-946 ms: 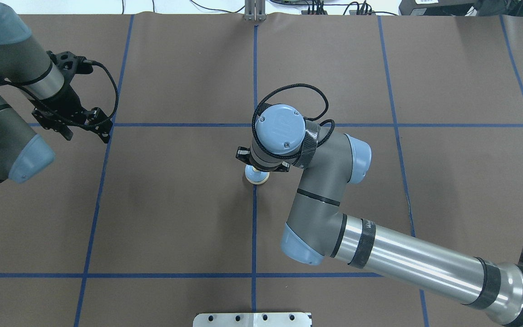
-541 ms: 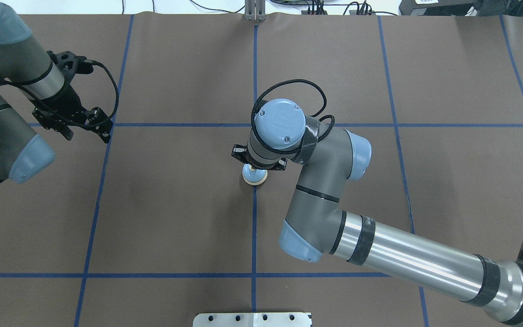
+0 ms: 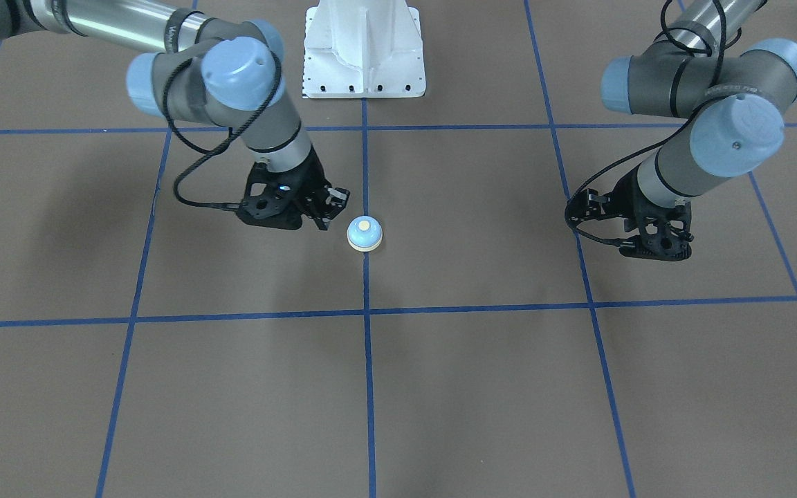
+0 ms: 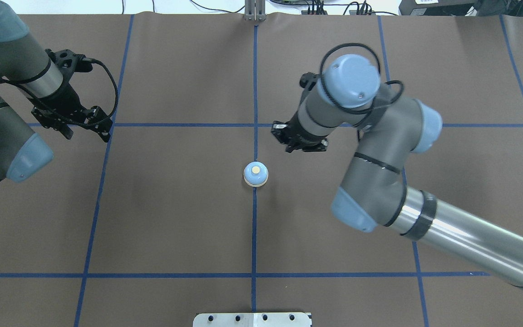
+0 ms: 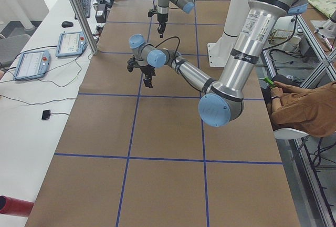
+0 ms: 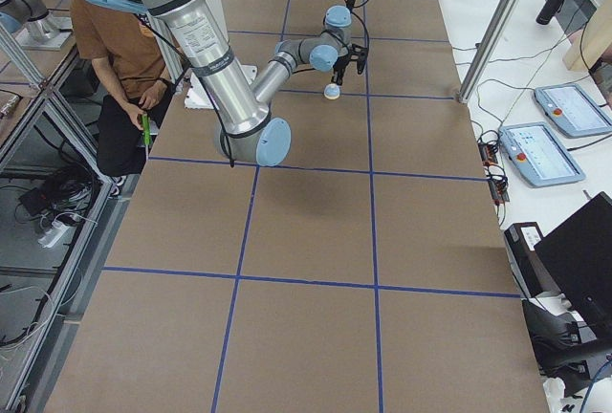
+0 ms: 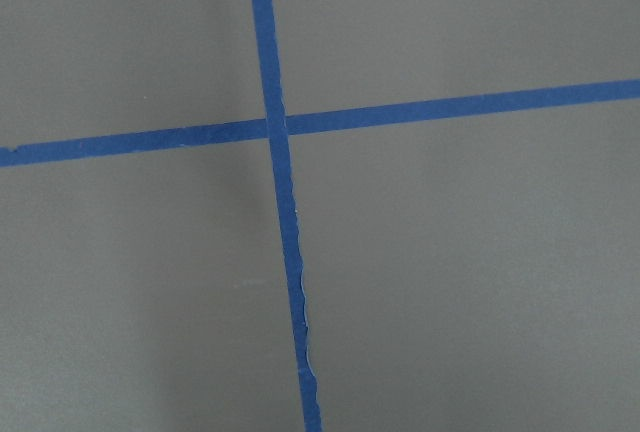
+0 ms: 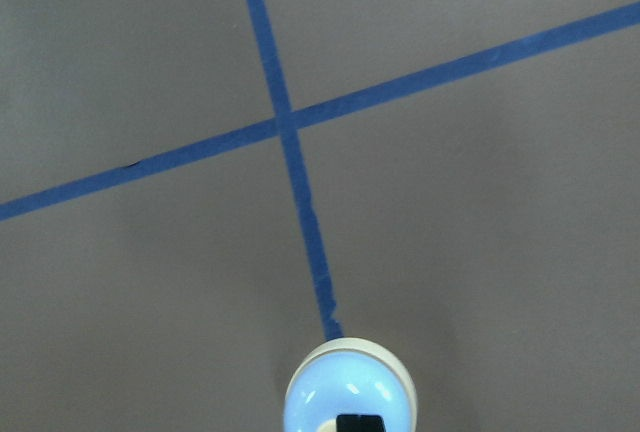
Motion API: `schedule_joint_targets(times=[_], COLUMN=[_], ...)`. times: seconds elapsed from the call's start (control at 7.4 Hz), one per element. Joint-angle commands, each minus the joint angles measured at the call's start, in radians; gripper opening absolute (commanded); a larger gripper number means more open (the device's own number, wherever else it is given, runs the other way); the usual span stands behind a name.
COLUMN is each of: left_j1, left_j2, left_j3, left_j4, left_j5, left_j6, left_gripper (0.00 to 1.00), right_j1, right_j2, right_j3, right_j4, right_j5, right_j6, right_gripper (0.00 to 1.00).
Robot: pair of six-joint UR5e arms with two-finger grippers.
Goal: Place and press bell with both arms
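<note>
The light-blue bell (image 4: 255, 174) with its cream button stands upright and alone on the centre tape line. It also shows in the front view (image 3: 364, 233) and at the bottom edge of the right wrist view (image 8: 350, 397). My right gripper (image 4: 284, 138) hangs above the table, a short way beyond the bell and to its right, clear of it (image 3: 333, 206). One black tip at the bottom centre of the right wrist view suggests shut fingers. My left gripper (image 4: 86, 131) hovers far to the left over a tape crossing, fingers spread, empty (image 3: 658, 247).
Brown table cover with a blue tape grid (image 4: 254, 68). White pedestal base (image 3: 364, 48) at the robot's side. A seated person (image 5: 299, 106) is beside the table. Tablets (image 5: 31, 64) lie on the side bench.
My right arm has lifted off the bell and moved a little to the right, leaving the bell uncovered on the centre line. The left arm has not moved.
</note>
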Motion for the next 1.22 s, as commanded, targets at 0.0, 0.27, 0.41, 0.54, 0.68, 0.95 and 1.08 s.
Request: schedule_joint_targets(times=[0.0,0.27,0.41,0.54,0.68,0.95,1.08], left_j1=[-0.014,-0.054,-0.078,-0.122,-0.168,-0.318,-0.392], left_j2=[0.051,0.121,0.158,0.212,0.276,0.365,0.4], left_j3=[-0.063,-0.128,-0.155,-0.181,-0.2,-0.195,-0.183], left_j4=[-0.001,-0.005,-0.005,-0.005,-0.006,-0.006,-0.006], left_j5=[0.0,-0.001,-0.003,-0.003,0.0,-0.001,-0.003], left_j6=[0.007,0.063,0.1,0.181,0.277,0.509,0.597], left_gripper=[0.99,0.99,0.99,0.99,0.99,0.99,0.99], right_j1=[0.145,0.361,0.471,0.564,0.645,0.739,0.79], right_j2=[-0.226,-0.412,-0.487,-0.546,-0.572,-0.573,-0.571], right_j3=[0.144,0.169,0.158,0.135,0.092,0.028,0.011], right_j4=[0.001,0.001,-0.002,-0.005,-0.008,-0.06,-0.111], right_j5=[0.092,0.212,0.265,0.27,0.288,0.302,0.305], right_j6=[-0.242,-0.562,-0.758,-0.929,-1.072,-1.263,-1.367], right_gripper=[0.0,0.0,0.0,0.0,0.0,0.0,0.0])
